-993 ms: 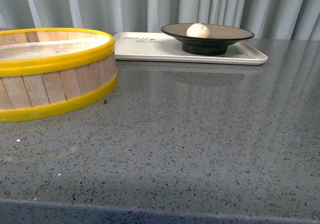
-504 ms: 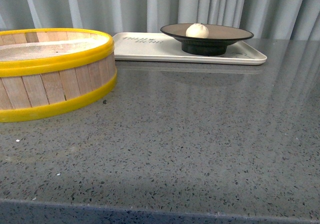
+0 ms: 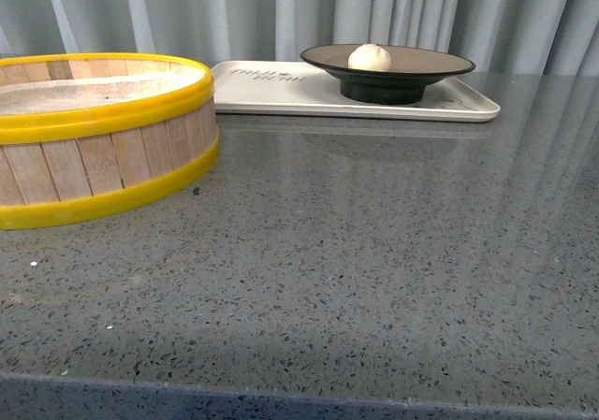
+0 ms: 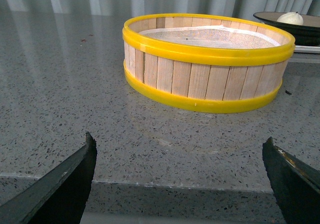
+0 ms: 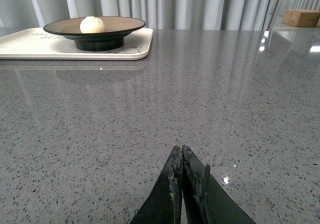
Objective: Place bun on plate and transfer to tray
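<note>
The off-white bun [image 3: 370, 58] sits in the tan plate [image 3: 421, 63] with the black rim, and the plate stands on the cream tray [image 3: 281, 93] at the back of the table. All three also show in the right wrist view: bun [image 5: 92, 24], plate [image 5: 117, 25], tray [image 5: 30, 44]. The left wrist view shows the bun [image 4: 290, 18] and the plate [image 4: 305, 28] at its edge. My left gripper [image 4: 180, 149] is open and empty at the table's front edge, near the steamer. My right gripper [image 5: 181, 151] is shut and empty, low over the table, far from the tray. Neither arm shows in the front view.
A wooden steamer basket [image 3: 94, 139] with yellow rims and a white cloth liner stands at the left, also in the left wrist view [image 4: 207, 62]. Grey curtains hang behind the speckled grey table [image 3: 374, 252]. A cardboard box [image 5: 304, 17] stands far off to the right.
The view has shifted very slightly; the plate, bun and tray stay where they were. No arm enters the front view.
</note>
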You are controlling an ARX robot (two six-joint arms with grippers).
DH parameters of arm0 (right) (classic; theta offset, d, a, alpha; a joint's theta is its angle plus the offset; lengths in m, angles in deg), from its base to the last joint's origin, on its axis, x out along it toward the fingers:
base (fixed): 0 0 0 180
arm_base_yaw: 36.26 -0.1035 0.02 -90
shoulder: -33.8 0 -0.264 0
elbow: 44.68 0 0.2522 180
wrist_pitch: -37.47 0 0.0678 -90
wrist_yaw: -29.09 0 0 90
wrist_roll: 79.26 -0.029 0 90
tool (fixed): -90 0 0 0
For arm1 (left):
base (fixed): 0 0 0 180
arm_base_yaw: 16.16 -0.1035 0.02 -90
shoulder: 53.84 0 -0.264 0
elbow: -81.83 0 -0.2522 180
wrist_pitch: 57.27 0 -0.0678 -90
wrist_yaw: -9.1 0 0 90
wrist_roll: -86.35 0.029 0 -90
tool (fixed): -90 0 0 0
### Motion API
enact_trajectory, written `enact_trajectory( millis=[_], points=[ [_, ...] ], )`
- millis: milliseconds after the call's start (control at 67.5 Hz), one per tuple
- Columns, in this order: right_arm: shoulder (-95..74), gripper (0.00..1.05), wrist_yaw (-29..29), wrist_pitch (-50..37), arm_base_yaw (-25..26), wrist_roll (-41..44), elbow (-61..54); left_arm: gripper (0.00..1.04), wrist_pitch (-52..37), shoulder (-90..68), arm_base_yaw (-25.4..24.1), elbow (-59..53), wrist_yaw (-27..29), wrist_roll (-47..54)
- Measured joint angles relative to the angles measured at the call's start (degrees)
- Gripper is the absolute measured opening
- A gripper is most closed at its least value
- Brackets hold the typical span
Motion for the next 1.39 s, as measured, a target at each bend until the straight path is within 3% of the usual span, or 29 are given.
enact_trajectory(
  millis=[489,593,874,1393],
  points=[
    [7.6,0.02,0.0,5.1,0.0,0.0,-1.9,0.98,0.0,0.0,0.0,0.0,0.0,0.0],
    [15.6,0.02,0.0,14.7,0.0,0.0,-1.8,0.98,0.0,0.0,0.0,0.0,0.0,0.0],
    [17.2,0.02,-0.1,15.1,0.0,0.1,-1.8,0.98,0.0,0.0,0.0,0.0,0.0,0.0],
    [17.2,0.91,0.0,15.1,0.0,0.1,-1.8,0.98,0.0,0.0,0.0,0.0,0.0,0.0]
  ],
)
